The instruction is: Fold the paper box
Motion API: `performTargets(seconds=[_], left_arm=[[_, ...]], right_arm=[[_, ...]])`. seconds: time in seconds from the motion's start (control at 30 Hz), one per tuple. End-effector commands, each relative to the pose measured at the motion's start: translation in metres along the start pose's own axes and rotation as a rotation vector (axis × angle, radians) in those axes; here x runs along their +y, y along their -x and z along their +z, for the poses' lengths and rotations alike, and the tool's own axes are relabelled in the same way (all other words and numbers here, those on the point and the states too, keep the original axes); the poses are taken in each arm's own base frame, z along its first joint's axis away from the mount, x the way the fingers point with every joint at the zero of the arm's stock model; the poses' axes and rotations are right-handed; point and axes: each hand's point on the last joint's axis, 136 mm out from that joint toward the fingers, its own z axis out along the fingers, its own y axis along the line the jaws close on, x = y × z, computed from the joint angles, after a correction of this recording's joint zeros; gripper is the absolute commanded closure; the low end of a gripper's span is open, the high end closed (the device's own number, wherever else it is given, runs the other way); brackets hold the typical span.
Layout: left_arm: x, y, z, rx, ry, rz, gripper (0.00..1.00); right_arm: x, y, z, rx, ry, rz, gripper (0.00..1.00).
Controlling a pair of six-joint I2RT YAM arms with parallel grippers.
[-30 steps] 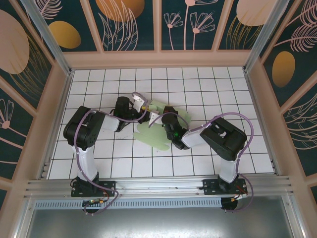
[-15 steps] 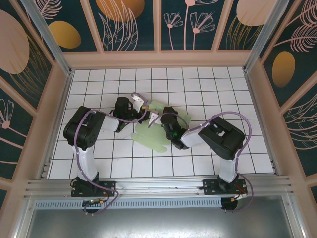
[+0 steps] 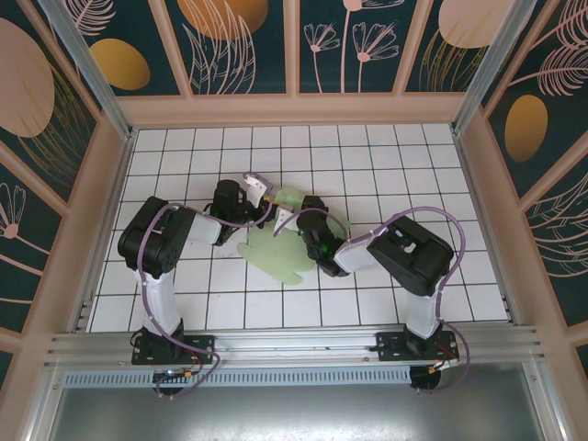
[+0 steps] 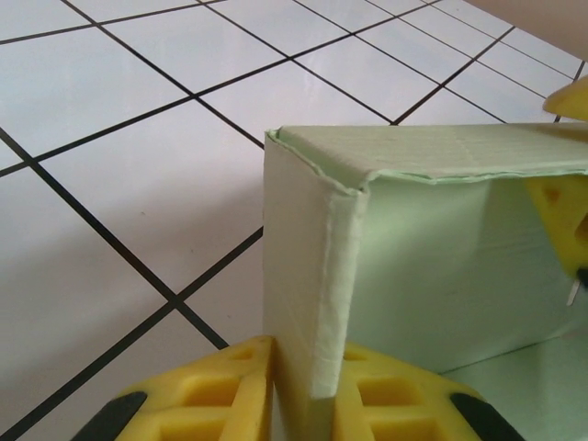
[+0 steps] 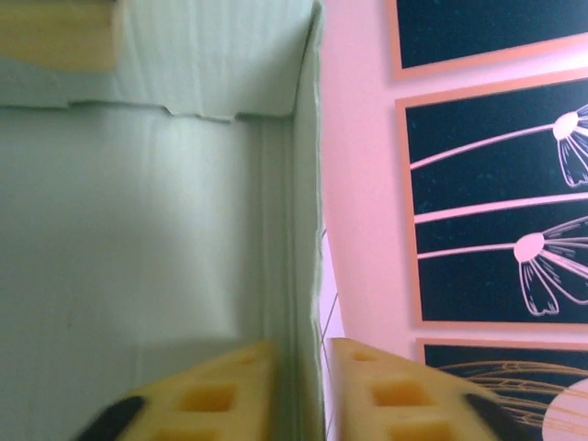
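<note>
the paper box point(image 3: 276, 250) lies near the middle of the white tiled table point(image 3: 386, 156), between the two arms. it is part-formed: a flat scalloped flap spreads toward the near side, while the far part is raised into walls.

the left gripper point(image 3: 260, 191) meets it from the left. in the left wrist view its yellow fingers point(image 4: 220, 390) press on both sides of an upright corner wall of the box point(image 4: 441, 276), so that narrow grip holds the card.

the right gripper point(image 3: 288, 217) comes in from the right. in the right wrist view its jaws stand narrow astride another upright wall point(image 5: 138, 230), with what looks like a sliver of space beside the right finger point(image 5: 386, 390); i cannot tell whether it pinches the card or only straddles it.

the step in hand seems to be setting up the side walls and creasing a corner. next, the left grip should probably steady the corner while the right arm takes the loose near flap, brings it up and tucks it without crushing the thin card.
</note>
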Motion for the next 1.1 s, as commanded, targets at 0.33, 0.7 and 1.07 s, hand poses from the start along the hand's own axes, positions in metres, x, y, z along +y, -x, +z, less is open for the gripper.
performTargets(seconds=[0.33,0.7,1.07], left_arm=[[-0.004,-0.002,0.004,-0.017,-0.018,0.010,0.81],[-0.005,0.001,0.002,-0.041,-0.010,-0.011,0.88],[-0.015,0.016,-0.011,-0.134,0.019,0.007,0.95]], right_arm=[[-0.006,0.039,-0.027,-0.122,0.284,0.415,0.32],[-0.076,0.045,-0.048,-0.248,0.471,1.000,0.25],[-0.107,0.010,-0.003,-0.044,0.546,1.443,0.30]])
